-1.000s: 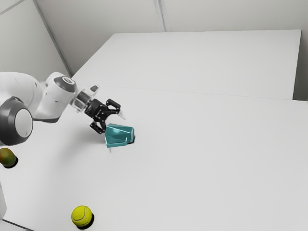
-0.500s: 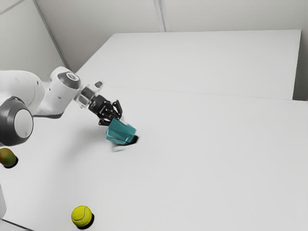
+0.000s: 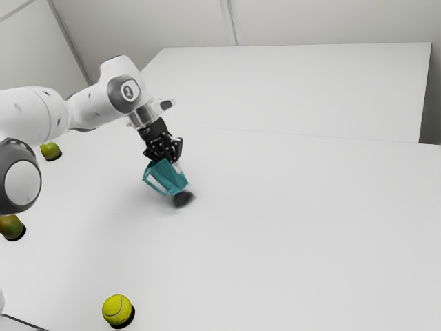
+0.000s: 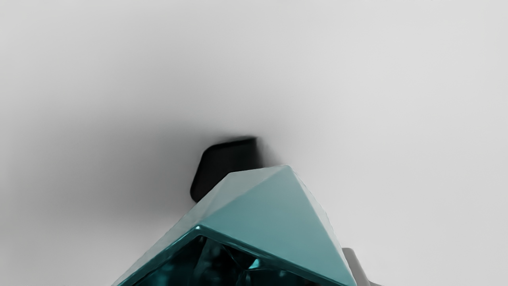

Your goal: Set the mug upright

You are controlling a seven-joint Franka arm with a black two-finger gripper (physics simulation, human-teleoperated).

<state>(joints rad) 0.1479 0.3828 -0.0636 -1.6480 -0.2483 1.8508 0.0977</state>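
Observation:
Held above the table, the teal mug (image 3: 167, 178) hangs tilted, its base lower than its rim and pointing toward the exterior view's lower right, its handle on the exterior view's left. The black gripper (image 3: 171, 163) is shut on it near the rim. In the wrist view, the faceted mug (image 4: 274, 218) shows its outer wall and part of its dark inside, and one grey fingertip of the gripper (image 4: 354, 265) lies against its outside. The other fingertip is hidden by the mug.
A tennis ball (image 3: 117, 310) sits near the exterior view's bottom. A green-orange fruit (image 3: 10, 226) and a yellow-green ball (image 3: 50, 151) are at its left, near the arm. The white table (image 3: 289, 241) extends toward its right.
The gripper closed on the mug and lifted it. My hand rose and turned to point more downward, tipping the mug from its side toward upright. The arm's move uncovered the yellow-green ball.

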